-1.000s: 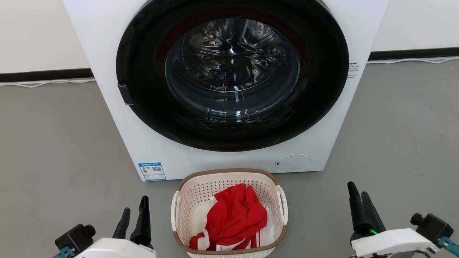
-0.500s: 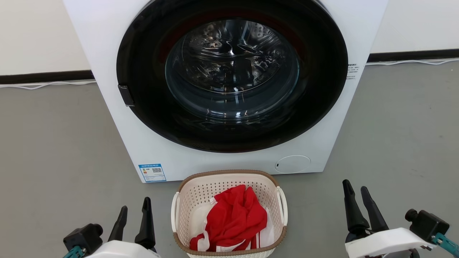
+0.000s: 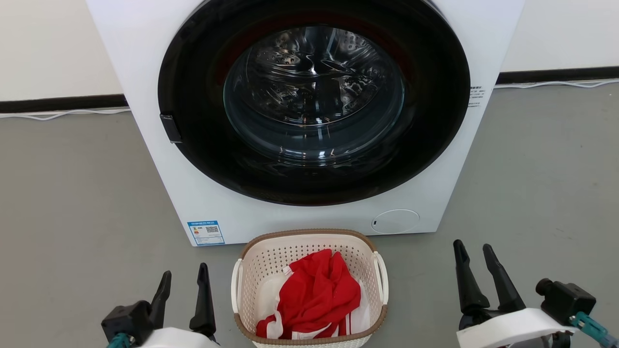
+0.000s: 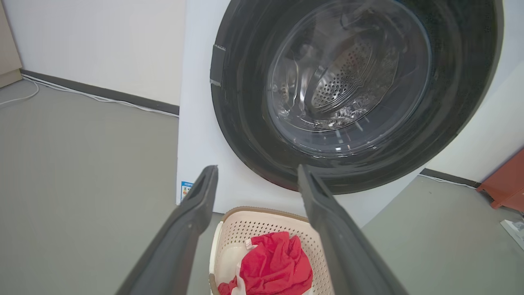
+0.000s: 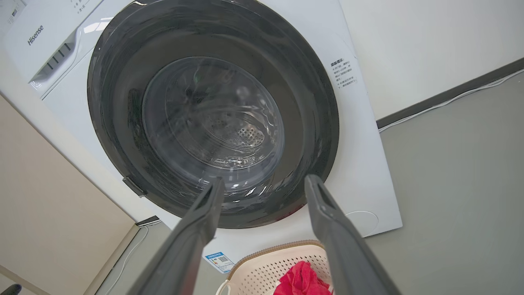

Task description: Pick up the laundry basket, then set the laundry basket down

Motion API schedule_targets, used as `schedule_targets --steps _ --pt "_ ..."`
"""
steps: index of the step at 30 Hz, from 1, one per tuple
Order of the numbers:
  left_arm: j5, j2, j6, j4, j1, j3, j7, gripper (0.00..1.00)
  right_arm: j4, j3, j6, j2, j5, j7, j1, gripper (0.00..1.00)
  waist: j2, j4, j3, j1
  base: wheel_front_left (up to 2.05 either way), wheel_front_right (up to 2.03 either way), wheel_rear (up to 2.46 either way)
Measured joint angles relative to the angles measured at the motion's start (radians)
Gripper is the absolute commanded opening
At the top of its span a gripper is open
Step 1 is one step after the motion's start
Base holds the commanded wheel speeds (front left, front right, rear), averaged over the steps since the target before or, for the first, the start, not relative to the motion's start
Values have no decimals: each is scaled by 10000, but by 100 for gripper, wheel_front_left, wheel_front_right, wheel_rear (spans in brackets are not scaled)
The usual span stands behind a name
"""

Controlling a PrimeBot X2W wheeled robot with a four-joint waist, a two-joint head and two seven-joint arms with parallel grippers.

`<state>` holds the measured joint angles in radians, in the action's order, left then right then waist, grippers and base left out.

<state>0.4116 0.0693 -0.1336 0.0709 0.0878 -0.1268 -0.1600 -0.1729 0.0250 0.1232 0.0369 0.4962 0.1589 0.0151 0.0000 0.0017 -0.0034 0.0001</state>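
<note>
While both jaws gape empty, the left wrist view catches red furniture (image 4: 505, 184), perhaps.

You have one washing machine (image 3: 290, 217), with one round glass door (image 3: 313, 92), one blue label (image 3: 205, 232) and one round cap (image 3: 395, 221) on its front. You have one laundry basket (image 3: 309, 233), bearing two white loop handles (image 3: 235, 285). Inside it you count one red garment (image 3: 316, 290), though the white cloth beside it may be a second piece. You have two claws, the left claw (image 3: 184, 270) and the right claw (image 3: 471, 244), each with two dark fingers (image 3: 465, 280)
</note>
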Motion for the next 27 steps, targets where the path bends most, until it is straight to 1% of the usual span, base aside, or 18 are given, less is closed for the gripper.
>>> schedule_targets --steps 8,27 --pt "-974 44 -257 -207 60 -153 -257 100 71 117 0 19 -903 207 -1 100 0 -3 4 0 0 0 0" --pt "-3124 107 -489 -454 90 -537 -802 100 259 384 2 46 -3103 719 -3 100 0 -15 21 0 0 0 0"
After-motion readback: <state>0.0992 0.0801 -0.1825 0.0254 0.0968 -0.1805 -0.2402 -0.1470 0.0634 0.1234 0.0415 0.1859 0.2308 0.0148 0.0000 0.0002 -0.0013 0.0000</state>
